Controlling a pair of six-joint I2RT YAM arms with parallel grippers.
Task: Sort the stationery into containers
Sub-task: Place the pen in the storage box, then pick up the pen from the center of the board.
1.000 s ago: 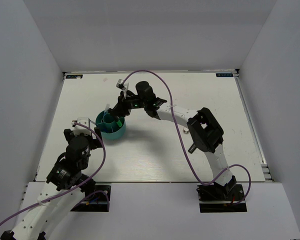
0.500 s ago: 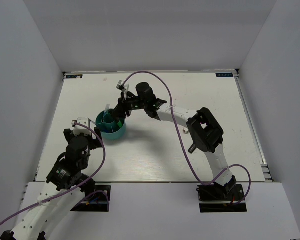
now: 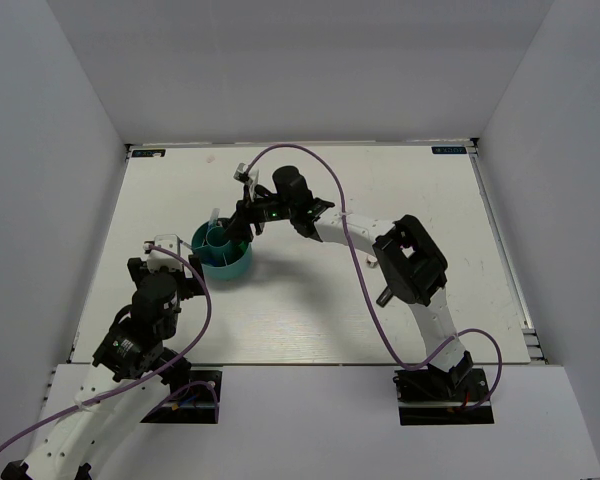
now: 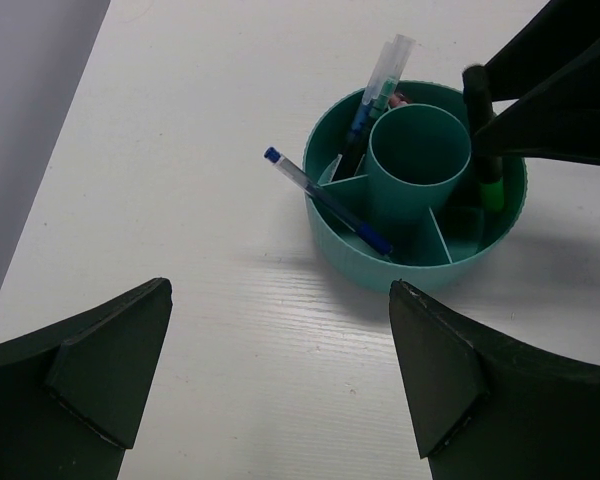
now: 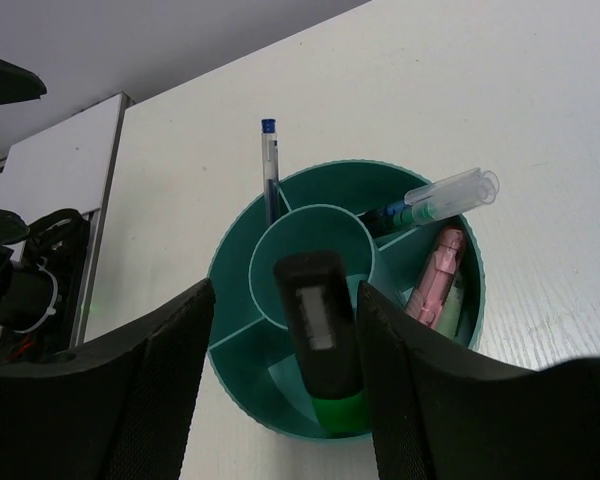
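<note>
The round teal organiser [image 3: 230, 266] [image 4: 410, 275] [image 5: 218, 290] stands left of the table's middle. A black-green highlighter [image 5: 320, 320] [image 4: 490, 175] stands tilted in its near outer compartment, green end down. My right gripper [image 3: 242, 228] [image 5: 285, 300] hangs over that compartment, open, one finger on each side of the highlighter, with a gap on the left. Also in the organiser are a blue pen [image 4: 325, 200] [image 5: 270, 165], a mint-green marker [image 5: 445, 195] [image 4: 385, 75] and a pink highlighter [image 5: 435, 275]. My left gripper [image 3: 167, 268] [image 4: 280, 290] is open and empty, just short of the organiser.
White walls close in the table on three sides. The right arm's purple cable [image 3: 355, 260] loops over the middle of the table. The right fingers [image 4: 570, 90] reach over the organiser's far right rim in the left wrist view.
My right jaws have spread apart around the black-green highlighter, which now rests in the organiser's compartment. The left arm has stayed still.
</note>
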